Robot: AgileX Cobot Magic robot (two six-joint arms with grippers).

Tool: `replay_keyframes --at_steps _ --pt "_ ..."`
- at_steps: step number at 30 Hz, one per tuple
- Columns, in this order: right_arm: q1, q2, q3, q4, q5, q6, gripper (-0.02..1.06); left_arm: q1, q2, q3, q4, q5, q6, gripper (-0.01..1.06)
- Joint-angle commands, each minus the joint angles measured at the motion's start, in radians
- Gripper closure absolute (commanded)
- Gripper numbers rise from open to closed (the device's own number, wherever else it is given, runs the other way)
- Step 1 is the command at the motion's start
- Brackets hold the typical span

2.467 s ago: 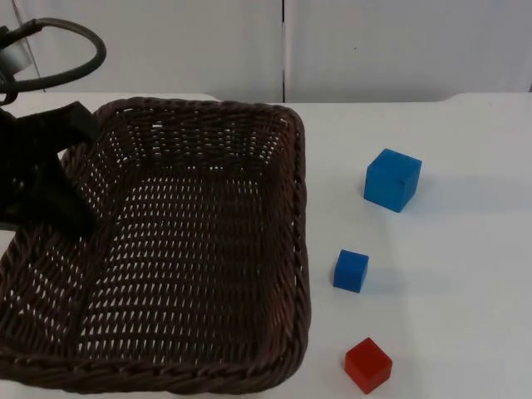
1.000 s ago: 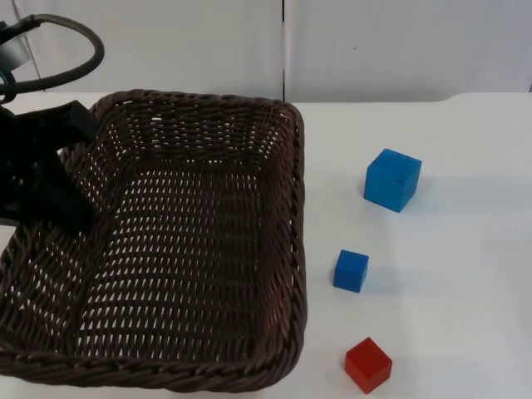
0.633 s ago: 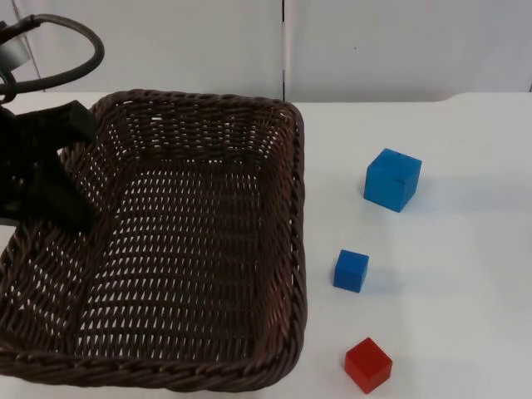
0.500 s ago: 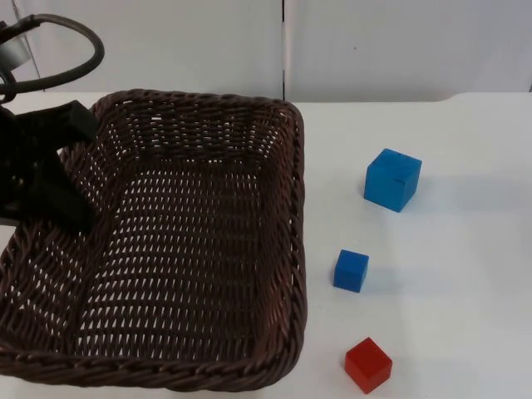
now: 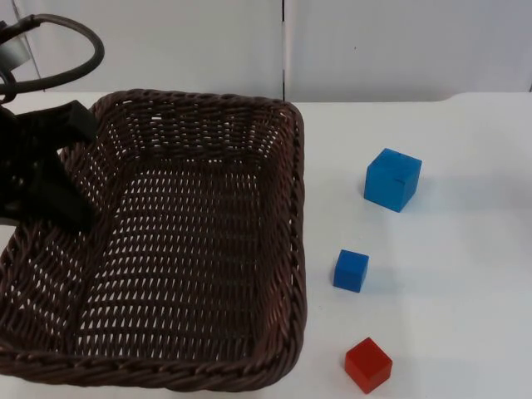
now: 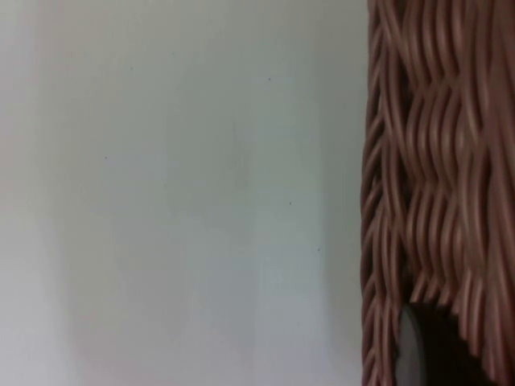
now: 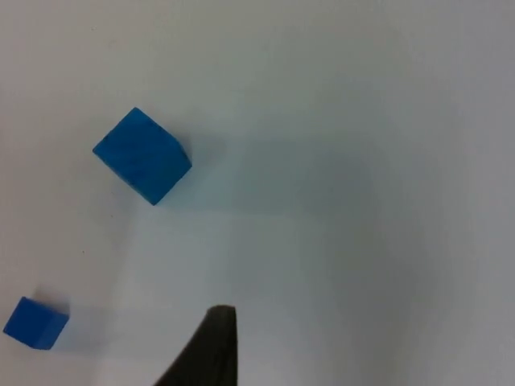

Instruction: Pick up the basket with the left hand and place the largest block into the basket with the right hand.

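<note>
A dark brown wicker basket [image 5: 293, 208] fills the left half of the table in the top view. My left gripper [image 5: 60, 179] is shut on its left rim, and the woven wall [image 6: 434, 185] stands close in the left wrist view. The largest block, a blue cube [image 5: 392, 179], sits on the table to the right of the basket. It lies apart from my right gripper [image 7: 211, 350], which hangs over bare table beside that cube [image 7: 142, 156].
A small blue cube [image 5: 351, 270] and a red cube [image 5: 368, 364] lie between the basket and the table's front right. The small blue cube [image 7: 34, 322] is also in the right wrist view. White table [image 5: 465, 274] stretches to the right; the grey partition wall [image 5: 399, 46] stands behind.
Over the last 2.5 s the basket has shifted slightly upward in the picture with the left gripper. In the last second nothing has visibly moved.
</note>
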State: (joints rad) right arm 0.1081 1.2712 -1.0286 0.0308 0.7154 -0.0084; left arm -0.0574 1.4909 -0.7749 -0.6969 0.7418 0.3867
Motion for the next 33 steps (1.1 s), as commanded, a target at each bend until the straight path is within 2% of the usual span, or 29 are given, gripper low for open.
replay_keyframes --at_steps 1,6,15,19,26,33 --pt "-0.005 0.021 -0.02 -0.001 -0.005 -0.018 -0.01 -0.001 -0.014 0.002 -0.024 0.001 0.002 1.05" --pt "-0.005 0.093 -0.057 -0.001 -0.004 -0.037 -0.01 -0.001 -0.014 0.002 -0.022 -0.012 0.002 1.05" --pt "0.02 0.228 -0.128 0.005 0.008 -0.139 -0.01 -0.001 -0.014 0.002 -0.022 -0.015 0.002 1.05" --pt "0.095 0.323 -0.176 0.003 0.008 -0.233 -0.01 -0.001 -0.014 0.002 -0.022 -0.015 0.002 1.05" --pt "0.175 0.449 -0.262 0.003 0.013 -0.298 -0.01 -0.001 -0.014 0.002 -0.022 -0.015 0.002 1.05" --pt "0.231 0.601 -0.425 0.008 0.093 -0.428 -0.01 -0.001 -0.014 0.002 -0.018 -0.015 0.002 1.05"
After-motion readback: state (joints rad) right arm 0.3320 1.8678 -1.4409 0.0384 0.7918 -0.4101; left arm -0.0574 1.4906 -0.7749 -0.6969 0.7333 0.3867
